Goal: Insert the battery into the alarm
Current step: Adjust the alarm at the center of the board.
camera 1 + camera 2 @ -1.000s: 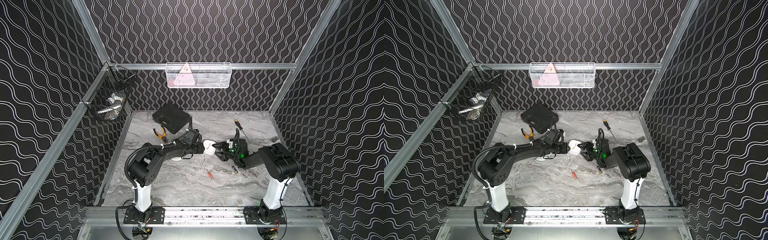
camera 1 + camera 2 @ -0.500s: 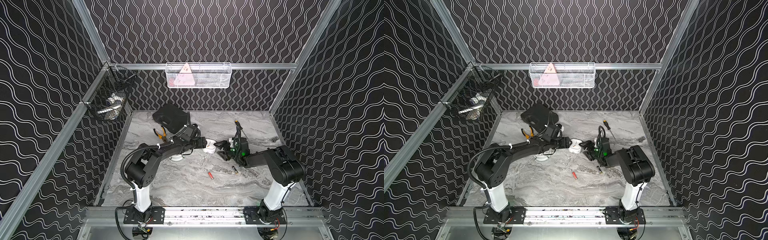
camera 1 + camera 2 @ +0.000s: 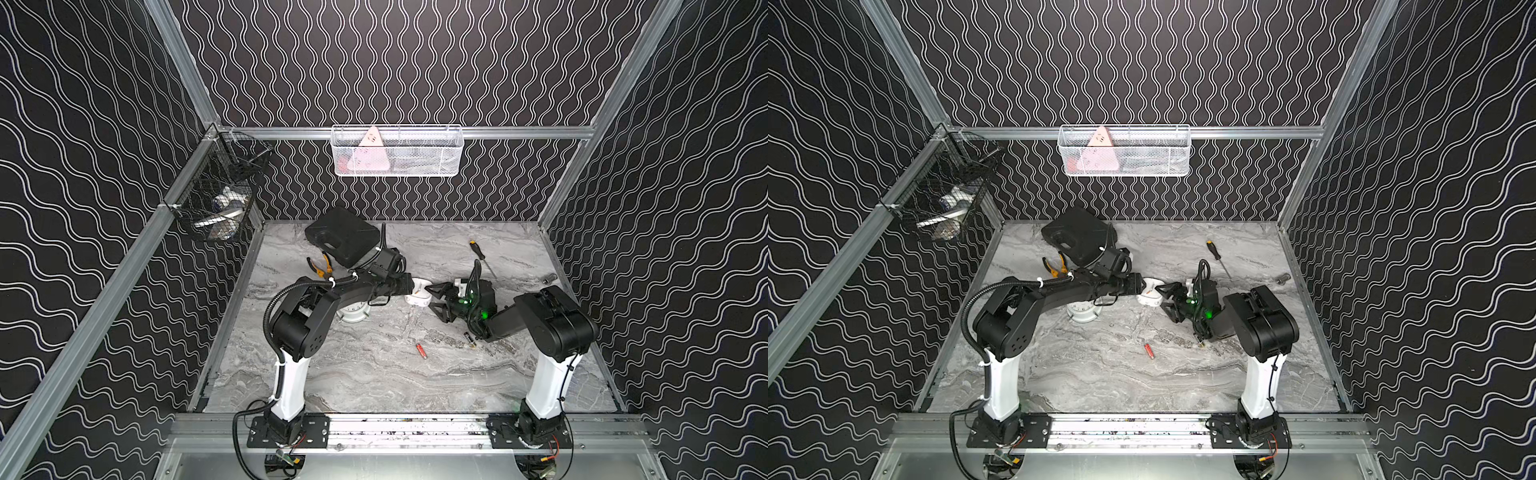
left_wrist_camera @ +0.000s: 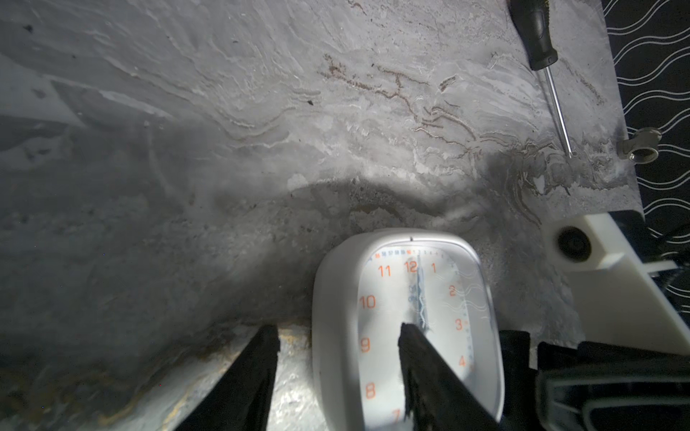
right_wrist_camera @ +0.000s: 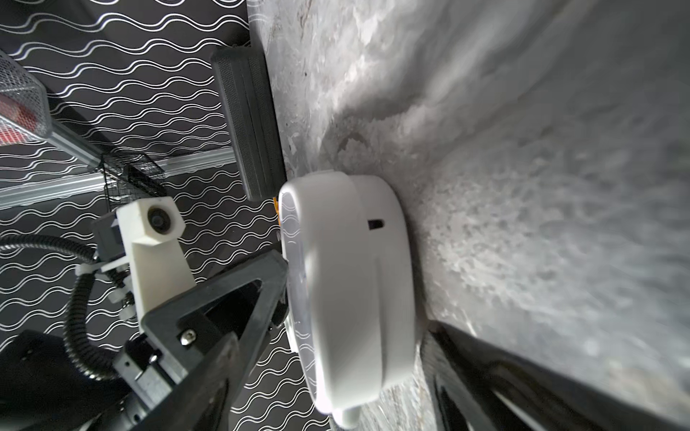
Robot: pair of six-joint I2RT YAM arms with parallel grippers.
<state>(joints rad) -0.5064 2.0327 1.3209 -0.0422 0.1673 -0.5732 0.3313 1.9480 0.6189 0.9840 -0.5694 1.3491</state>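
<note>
Our left pincer [image 4: 338, 330] stands part open, one finger on the face of the alarm [image 4: 388, 294], clamping nothing; our right pincer [image 3: 431, 296] gapes wide around its right edge, not visibly pinching. We judge both are steadying it, face up mid-table, for turning over. The red battery [image 3: 422, 350] lies loose toward the near side, well apart. A round clock [image 3: 354, 319] sits under the left forearm, crowding that side.

Orange numerals 7–12, 1–4 on alarm dial [image 4: 388, 298]
</note>
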